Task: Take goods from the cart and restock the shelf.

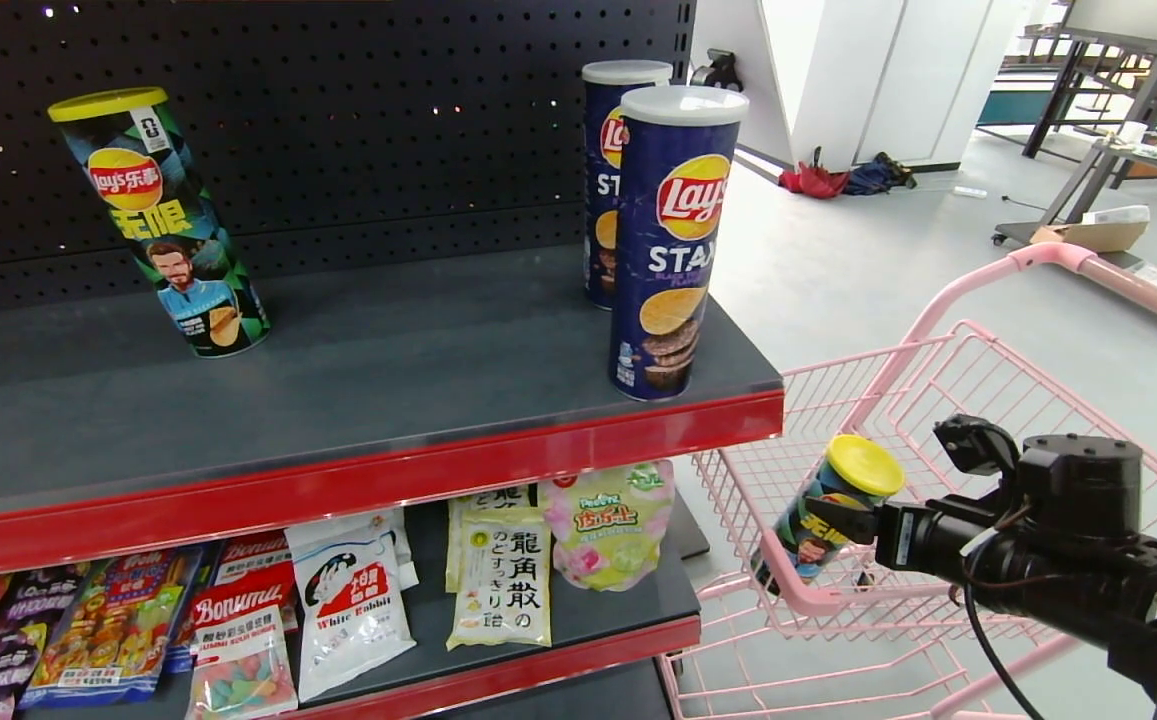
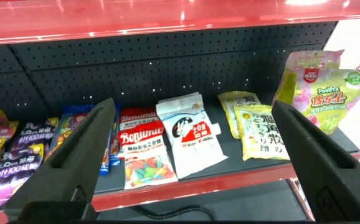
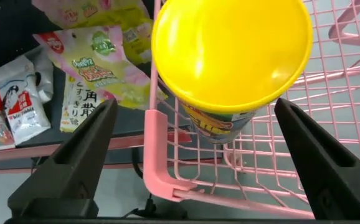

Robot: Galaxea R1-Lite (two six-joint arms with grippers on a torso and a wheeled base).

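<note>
A chips can with a yellow lid [image 1: 823, 510] leans tilted in the near corner of the pink cart [image 1: 878, 352]. My right gripper [image 1: 843, 525] is at the can's side, level with the cart's rim. In the right wrist view the right gripper [image 3: 194, 106] is open, its fingers wide on either side of the can [image 3: 230, 56], apart from it. The upper shelf [image 1: 388, 360] holds a matching yellow-lidded can [image 1: 163, 220] at the left and two blue cans [image 1: 673, 240] at its right end. My left gripper [image 2: 192, 107] is open and empty, facing the lower shelf.
Snack bags lie on the lower shelf: a white bag [image 1: 348, 600], a yellow bag [image 1: 498, 580] and a pink-green bag [image 1: 608, 520]. The middle of the upper shelf is bare. The cart's pink handle [image 1: 1048, 255] rises behind my right arm. Open floor lies beyond the cart.
</note>
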